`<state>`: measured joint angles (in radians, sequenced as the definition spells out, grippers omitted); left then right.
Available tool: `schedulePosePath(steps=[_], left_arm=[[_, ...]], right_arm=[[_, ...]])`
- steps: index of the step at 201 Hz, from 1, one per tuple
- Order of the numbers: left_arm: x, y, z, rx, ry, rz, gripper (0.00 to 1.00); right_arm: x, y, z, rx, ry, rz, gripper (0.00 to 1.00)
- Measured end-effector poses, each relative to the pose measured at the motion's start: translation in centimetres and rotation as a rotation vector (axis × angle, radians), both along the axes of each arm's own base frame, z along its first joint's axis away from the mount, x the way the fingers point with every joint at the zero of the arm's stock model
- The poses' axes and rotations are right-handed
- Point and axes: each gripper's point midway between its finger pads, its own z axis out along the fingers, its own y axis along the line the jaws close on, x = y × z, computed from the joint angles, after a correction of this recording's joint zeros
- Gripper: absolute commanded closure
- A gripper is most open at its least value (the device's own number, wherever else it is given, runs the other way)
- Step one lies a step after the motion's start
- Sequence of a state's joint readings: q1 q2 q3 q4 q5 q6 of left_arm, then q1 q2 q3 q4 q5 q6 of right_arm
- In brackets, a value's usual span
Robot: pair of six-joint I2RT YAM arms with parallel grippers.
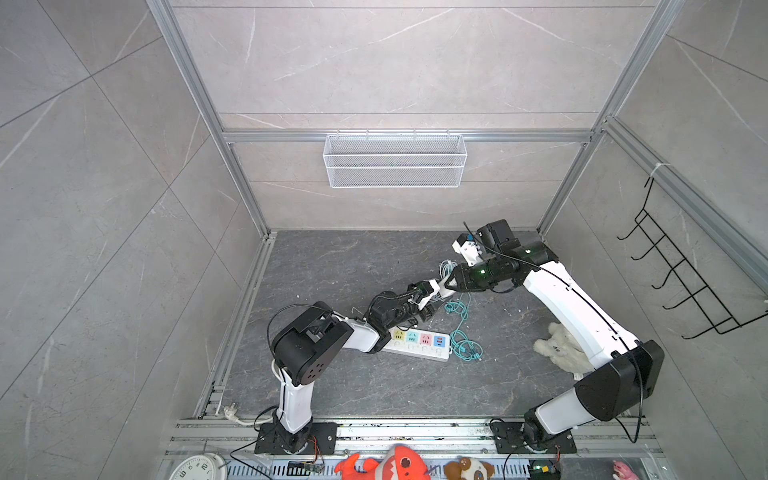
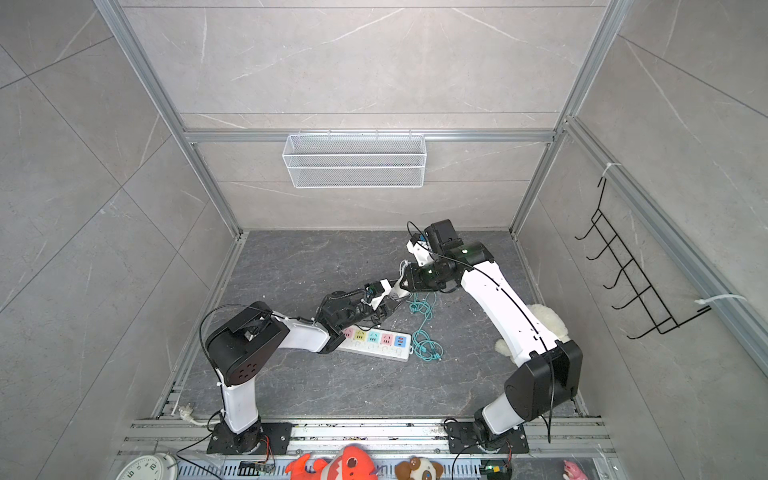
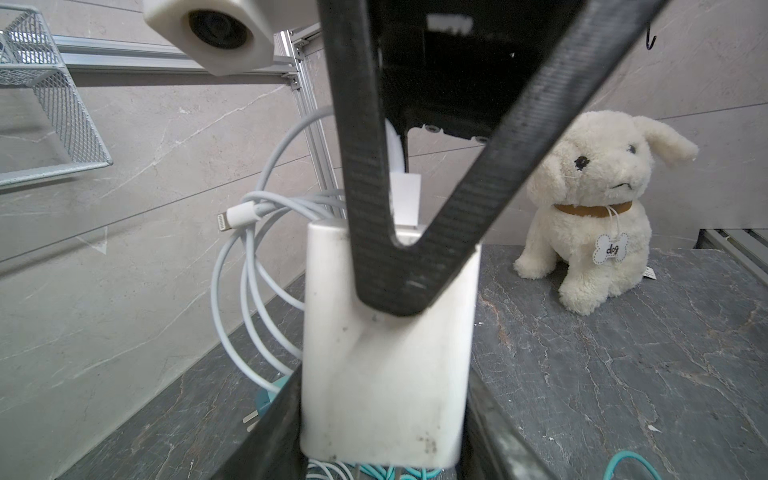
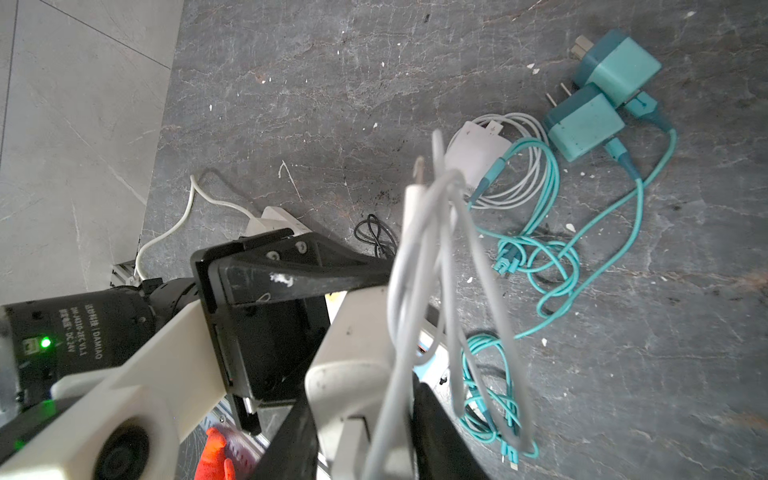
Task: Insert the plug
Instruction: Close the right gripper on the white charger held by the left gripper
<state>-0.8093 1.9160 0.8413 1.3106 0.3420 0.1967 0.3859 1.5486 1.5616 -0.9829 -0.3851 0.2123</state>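
Left wrist view, my stock as it stands.

1. White charger (image 3: 386, 365): the plug for insertion. I have it off the table (image 1: 353, 386), just beyond the far long edge of the power strip (image 1: 419, 345), not in any socket.
2. Left gripper (image 3: 382, 419): jaws clamped on the charger's two sides.
3. Right gripper (image 4: 365, 436): jaws closing around the same charger from the opposite end. One black finger (image 3: 374, 208) lies across its top face.
4. White cable (image 3: 253, 257): looped, hanging from the charger.
5. Power strip: flat on the table, partly under my left forearm, coloured sockets facing up.
6. Teal chargers (image 4: 590, 124): two, on the table with tangled teal cables (image 1: 463, 345) just off the strip's right end.
7. Plush dog (image 3: 590, 208): seated well right of the strip.
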Motion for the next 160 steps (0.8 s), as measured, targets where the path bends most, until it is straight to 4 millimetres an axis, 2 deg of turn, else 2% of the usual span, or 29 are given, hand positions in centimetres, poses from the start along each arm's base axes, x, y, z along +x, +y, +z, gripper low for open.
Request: schedulePosePath(steps=[17, 53, 66, 75, 99, 117, 125, 142, 160], left_arm=[[0.0, 0.0, 0.0, -0.004, 0.013, -0.002, 0.76], [0.1, 0.1, -0.1, -0.008, 0.032, -0.004, 0.76], [0.1, 0.1, -0.1, -0.008, 0.033, -0.004, 0.76], [0.1, 0.1, -0.2, -0.007, 0.034, -0.004, 0.75], [0.1, 0.1, -0.3, -0.003, 0.039, -0.003, 0.59], [0.2, 0.1, -0.5, 0.001, 0.044, 0.0, 0.35], [0.3, 0.1, -0.4, -0.001, 0.042, 0.009, 0.28], [0.4, 0.2, 0.1, -0.014, 0.024, 0.025, 0.19], [0.3, 0.4, 0.1, -0.006, 0.014, 0.033, 0.18]], right_arm=[[0.1, -0.1, -0.1, -0.01, -0.012, 0.007, 0.71], [0.3, -0.2, -0.2, -0.02, -0.023, 0.016, 0.69], [0.2, -0.2, -0.2, -0.021, -0.024, 0.018, 0.73], [0.2, -0.2, -0.2, -0.022, -0.024, 0.019, 0.8], [0.3, -0.2, -0.4, -0.027, -0.03, 0.03, 0.94], [0.3, -0.3, -0.6, -0.03, -0.032, 0.031, 1.0], [0.2, -0.3, -0.7, -0.031, -0.026, 0.028, 1.0], [-0.1, -0.3, -1.2, -0.041, -0.012, 0.025, 1.0], [0.0, -0.6, -1.5, -0.062, -0.009, 0.007, 1.0]])
